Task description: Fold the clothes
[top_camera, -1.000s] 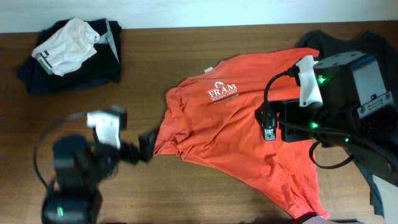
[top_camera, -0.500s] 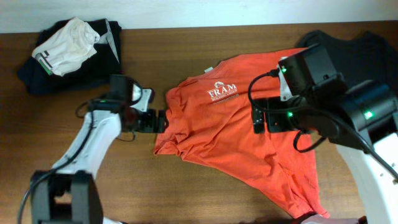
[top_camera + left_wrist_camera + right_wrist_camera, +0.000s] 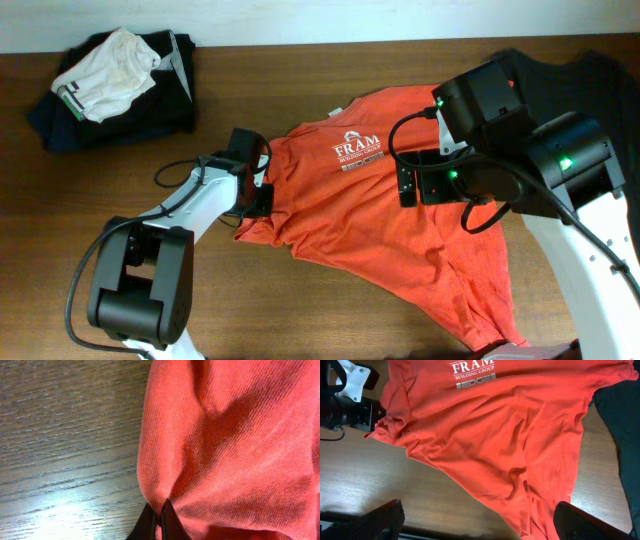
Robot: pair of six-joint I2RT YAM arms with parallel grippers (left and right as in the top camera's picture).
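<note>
Across the tabletop [image 3: 330,315] lies the rumpled red-orange T-shirt [image 3: 370,215]: limp, light cotton, probably best taken at hems or corners. Left of its white lettering [image 3: 357,147], the left gripper [image 3: 159,516] pinches the shirt's edge. Right of the lettering, the right gripper [image 3: 477,515] hangs released.

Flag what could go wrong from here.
1. The left gripper seems shut on only a small pucker at the sleeve edge of the red-orange T-shirt; a pull may slip it free.
2. Its right-hand side lies against the dark grey T-shirt; the open right gripper might catch both if it grasps there.
</note>
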